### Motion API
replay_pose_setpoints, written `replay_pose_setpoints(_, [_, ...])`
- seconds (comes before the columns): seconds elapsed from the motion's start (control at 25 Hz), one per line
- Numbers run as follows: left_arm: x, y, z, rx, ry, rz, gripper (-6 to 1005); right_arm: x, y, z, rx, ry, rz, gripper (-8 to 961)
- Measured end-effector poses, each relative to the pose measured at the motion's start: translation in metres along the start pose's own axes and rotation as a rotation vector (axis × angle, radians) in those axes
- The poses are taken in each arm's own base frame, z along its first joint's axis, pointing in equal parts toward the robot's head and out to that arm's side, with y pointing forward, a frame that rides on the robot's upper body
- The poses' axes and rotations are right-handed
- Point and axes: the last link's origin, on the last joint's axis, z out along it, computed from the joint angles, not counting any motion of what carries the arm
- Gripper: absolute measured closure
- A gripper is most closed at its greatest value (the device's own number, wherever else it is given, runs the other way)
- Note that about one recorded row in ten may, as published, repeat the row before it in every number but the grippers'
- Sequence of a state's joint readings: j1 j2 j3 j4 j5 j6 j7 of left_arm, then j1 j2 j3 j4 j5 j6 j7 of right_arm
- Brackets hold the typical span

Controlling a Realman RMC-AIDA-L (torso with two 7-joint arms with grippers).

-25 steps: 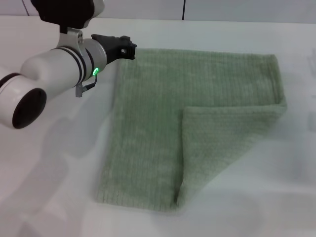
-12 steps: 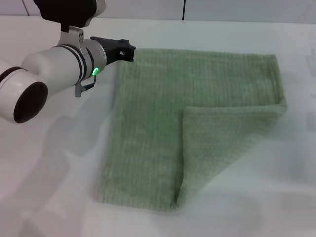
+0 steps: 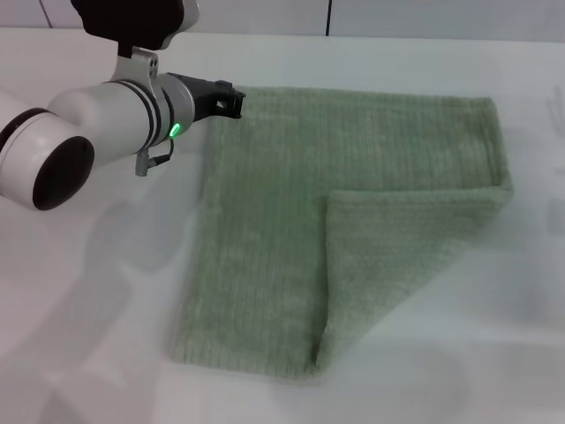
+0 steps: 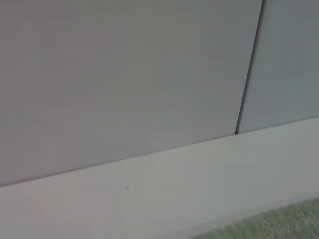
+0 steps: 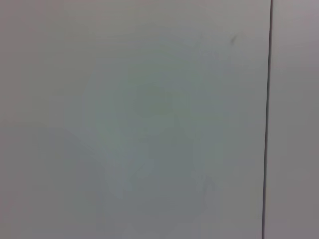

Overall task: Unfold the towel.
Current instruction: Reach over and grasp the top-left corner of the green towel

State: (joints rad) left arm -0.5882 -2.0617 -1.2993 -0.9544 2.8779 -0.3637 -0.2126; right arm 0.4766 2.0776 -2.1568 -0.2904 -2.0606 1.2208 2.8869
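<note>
The pale sage-green towel (image 3: 291,212) lies flat on the white table (image 3: 97,291). Its near right corner is folded over onto itself as a flap (image 3: 402,256). My left gripper (image 3: 231,99) hangs at the towel's far left corner, just above it. A strip of the towel's edge shows in the left wrist view (image 4: 269,230). My right gripper is out of the head view, and its wrist view shows only a blank wall.
The white table runs to a pale wall at the back (image 3: 397,18) with a dark vertical seam (image 3: 329,16). Bare table lies left of and in front of the towel.
My left arm has moved slightly down and right, bringing the gripper closer over the towel's far left corner. The towel has not moved.
</note>
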Motion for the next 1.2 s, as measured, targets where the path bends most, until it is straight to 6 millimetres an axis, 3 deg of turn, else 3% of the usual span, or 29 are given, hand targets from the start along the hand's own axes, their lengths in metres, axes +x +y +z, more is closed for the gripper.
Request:
replay_pose_setpoints(0.48, [0.004,0.013,0.006,-0.046,-0.082,0.066,1000,0.001,0.0,-0.001,0.0,0.004,-0.002,146])
replay_pose_setpoints(1.2, [-0.011,-0.005,0.012,-0.049,0.052,-0.082,1000,0.003,0.001,0.002,-0.01,0.02,-0.007,145])
